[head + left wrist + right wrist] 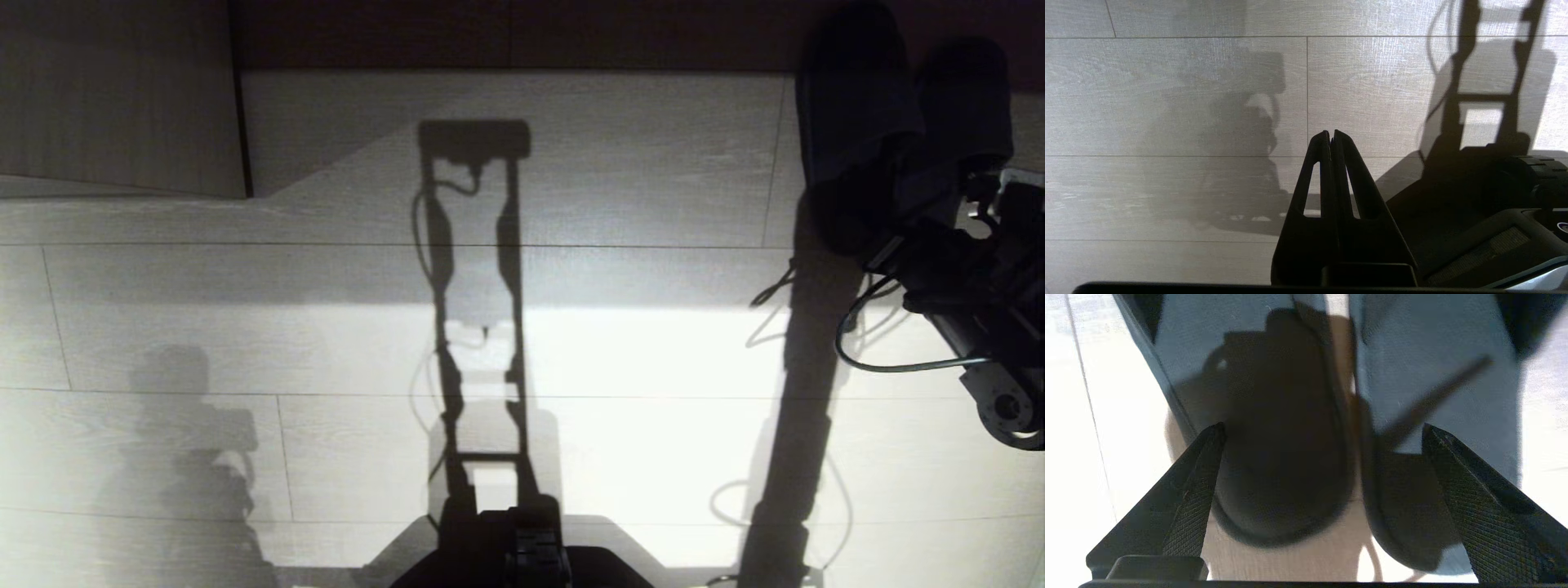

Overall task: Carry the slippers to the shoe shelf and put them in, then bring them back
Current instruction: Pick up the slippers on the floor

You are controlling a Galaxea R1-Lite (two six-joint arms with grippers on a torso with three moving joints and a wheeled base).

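My right gripper (1323,428) is spread wide over the slippers (1306,428), one finger (1192,498) outside the heel of one slipper and the other finger over the heel of its partner, and I cannot tell whether either pad touches the fabric. The two slippers lie side by side on the pale plank floor (1069,457), nearly touching along their inner edges, heels toward my wrist and toes pointing away. My own shadow falls across the nearer heel.

From my head, the slippers (898,122) sit at the far right, toes reaching up to the dark band at the foot of the wall, with my right arm (971,278) coming in from the right edge in front of them, its cable looping down. A pale wood panel (114,98) stands at the upper left, well apart from the slippers. The floor (653,351) in the middle carries the long shadow of my torso and a bright patch of light.

My left gripper (1331,134) hangs over bare planks beside my base (1486,228), its fingers pressed together and holding nothing
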